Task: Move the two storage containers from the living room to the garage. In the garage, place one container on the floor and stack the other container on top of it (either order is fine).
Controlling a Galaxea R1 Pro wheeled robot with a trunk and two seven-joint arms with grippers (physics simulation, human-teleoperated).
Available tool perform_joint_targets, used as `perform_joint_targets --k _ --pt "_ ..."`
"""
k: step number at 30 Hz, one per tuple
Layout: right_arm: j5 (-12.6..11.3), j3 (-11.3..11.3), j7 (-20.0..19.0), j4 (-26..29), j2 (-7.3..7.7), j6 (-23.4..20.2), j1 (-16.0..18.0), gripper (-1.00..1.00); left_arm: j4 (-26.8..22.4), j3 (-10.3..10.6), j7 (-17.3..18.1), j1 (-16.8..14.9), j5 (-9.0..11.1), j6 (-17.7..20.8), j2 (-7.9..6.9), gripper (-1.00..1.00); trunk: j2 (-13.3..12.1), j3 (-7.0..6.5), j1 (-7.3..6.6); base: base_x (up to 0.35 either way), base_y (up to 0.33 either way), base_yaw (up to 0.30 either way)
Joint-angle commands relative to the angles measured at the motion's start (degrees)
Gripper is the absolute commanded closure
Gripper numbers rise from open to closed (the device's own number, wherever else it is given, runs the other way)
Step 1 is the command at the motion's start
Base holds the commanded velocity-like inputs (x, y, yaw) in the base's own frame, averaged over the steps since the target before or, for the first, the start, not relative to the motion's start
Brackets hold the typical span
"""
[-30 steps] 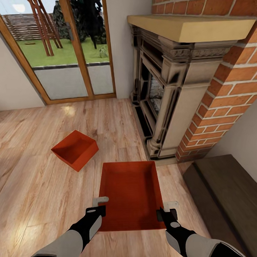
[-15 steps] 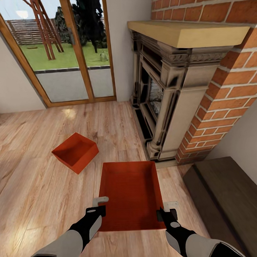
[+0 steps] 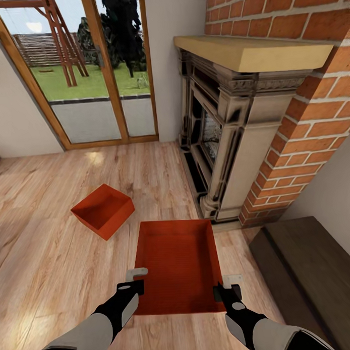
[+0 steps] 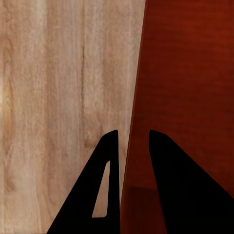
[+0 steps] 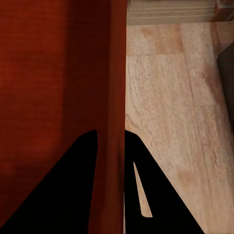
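We hold one storage container (image 3: 178, 265), the near one, between both arms: its left wall sits between the jaws of the left gripper (image 3: 132, 280), its right wall between the jaws of the right gripper (image 3: 228, 286). In the left wrist view the thin orange-red wall (image 4: 132, 146) runs between the two dark fingers (image 4: 170, 190), jaws nearly closed and pinching it. Same in the right wrist view: the wall (image 5: 116, 122) is clamped between the fingers (image 5: 78, 190), gap no wider than the wall. The open box extends forward from the jaws, mouth up, ribbed bottom visible. We judge it lifted off the wood-plank floor (image 3: 47, 270), though the height cannot be told.

The second container (image 3: 103, 210) lies ahead and to the left of the left jaws, well apart from the held one, resting on the planks, turned at an angle and untouched.

Beyond the right jaws stands the brick fireplace (image 3: 254, 122); the dark low bench (image 3: 309, 271) is off to the right. The glass doors (image 3: 86, 82) are far ahead.

Progress: early. We are in the living room; one box is gripped, none delivered. Left to do: carry it to the garage, set it down, fetch the other, stack.
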State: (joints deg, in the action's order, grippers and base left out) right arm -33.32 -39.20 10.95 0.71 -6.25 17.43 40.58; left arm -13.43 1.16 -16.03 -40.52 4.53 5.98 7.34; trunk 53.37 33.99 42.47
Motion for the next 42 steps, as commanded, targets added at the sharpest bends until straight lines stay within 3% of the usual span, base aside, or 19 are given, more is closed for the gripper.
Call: perform_joint_targets --k 1,42 --pt "-0.17 1.14 0.04 0.0 -0.08 -0.03 0.02 1.0 -0.28 -1.25 -0.47 0.0 -0.76 0.34 0.04 1.0 0.03 -0.05 0.01 0.0 0.0 0.0" --pt "-0.16 1.14 0.04 0.0 -0.08 -0.03 0.02 1.0 -0.28 -1.28 -0.49 0.0 -0.76 0.35 0.04 1.0 0.03 -3.73 0.01 0.0 0.0 0.0"
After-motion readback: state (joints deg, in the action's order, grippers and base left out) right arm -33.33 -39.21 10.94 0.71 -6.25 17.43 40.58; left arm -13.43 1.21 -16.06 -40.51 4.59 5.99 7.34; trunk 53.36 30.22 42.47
